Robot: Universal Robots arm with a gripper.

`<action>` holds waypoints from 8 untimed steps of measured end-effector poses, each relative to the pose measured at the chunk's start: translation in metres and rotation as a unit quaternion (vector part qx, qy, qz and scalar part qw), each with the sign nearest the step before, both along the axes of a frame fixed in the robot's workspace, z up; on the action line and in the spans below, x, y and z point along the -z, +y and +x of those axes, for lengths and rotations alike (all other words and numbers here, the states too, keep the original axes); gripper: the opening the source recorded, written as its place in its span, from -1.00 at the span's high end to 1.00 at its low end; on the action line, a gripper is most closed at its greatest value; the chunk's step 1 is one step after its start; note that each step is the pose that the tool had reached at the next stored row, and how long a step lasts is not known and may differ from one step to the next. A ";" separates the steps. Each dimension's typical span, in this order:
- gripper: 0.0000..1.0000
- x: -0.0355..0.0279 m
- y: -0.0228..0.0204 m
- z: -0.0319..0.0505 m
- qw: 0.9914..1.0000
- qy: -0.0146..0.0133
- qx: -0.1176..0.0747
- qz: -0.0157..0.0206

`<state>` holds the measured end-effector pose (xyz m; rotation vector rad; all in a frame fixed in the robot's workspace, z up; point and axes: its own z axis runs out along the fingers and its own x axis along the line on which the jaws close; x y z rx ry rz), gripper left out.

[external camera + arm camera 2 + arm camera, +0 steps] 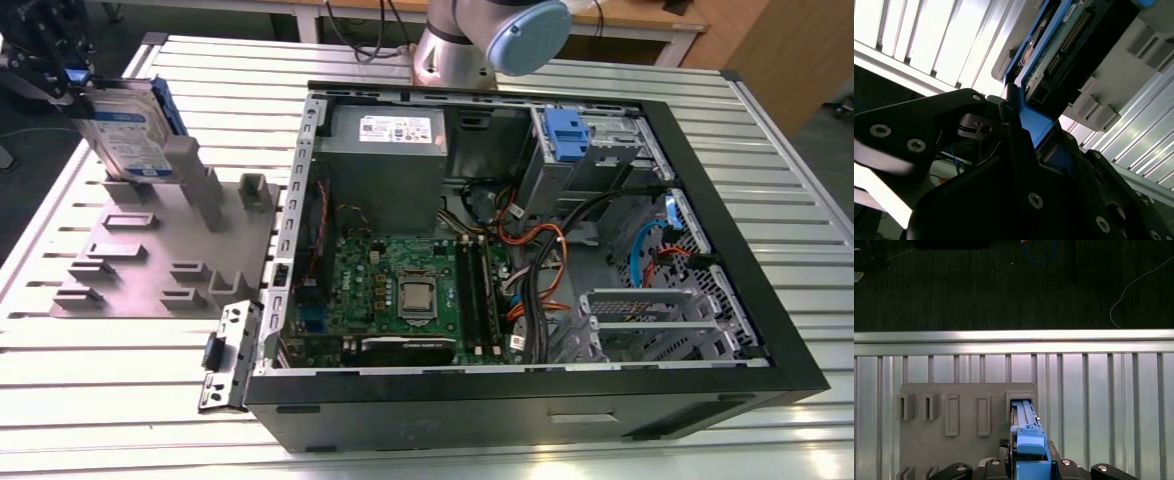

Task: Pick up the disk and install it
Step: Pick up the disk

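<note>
One disk [127,130] matters here; it stands at the far left of the exterior view, upright on its short end, its long axis near vertical with a slight lean; its lower end meets a slot of the grey slotted stand [147,250] on the ribbed aluminium table [107,400]; whether that end is seated in the slot or just clear of it I cannot tell. The gripper [74,85] reaches in from the exterior view's left and is clamped on the disk's upper edge; in the second wrist view its dark fingers [1010,117] lie against the blue frame [1036,122]; in the first wrist view that frame runs straight out from the gripper to the stand's end slot, so the drive's long axis lines up with the gripper's reach. Well apart to the exterior view's right lies the open computer case [787,330]; at its far right corner a metal drive cage [621,150] carries a blue plastic latch [565,135]; I judge the disk's place is there, beyond the grey power supply [387,140] as seen from the gripper. The picture's edge cuts the gripper off; the cage's inside is in shadow; cables [534,240] crowd the space beside it.
</note>
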<state>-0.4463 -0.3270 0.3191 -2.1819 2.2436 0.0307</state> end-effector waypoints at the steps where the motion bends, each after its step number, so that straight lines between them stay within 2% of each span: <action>1: 0.27 -0.0006 0.0000 0.0000 1.000 0.000 0.000 0.000; 8: 0.27 -0.0024 0.0000 0.0000 1.000 0.000 0.000 0.000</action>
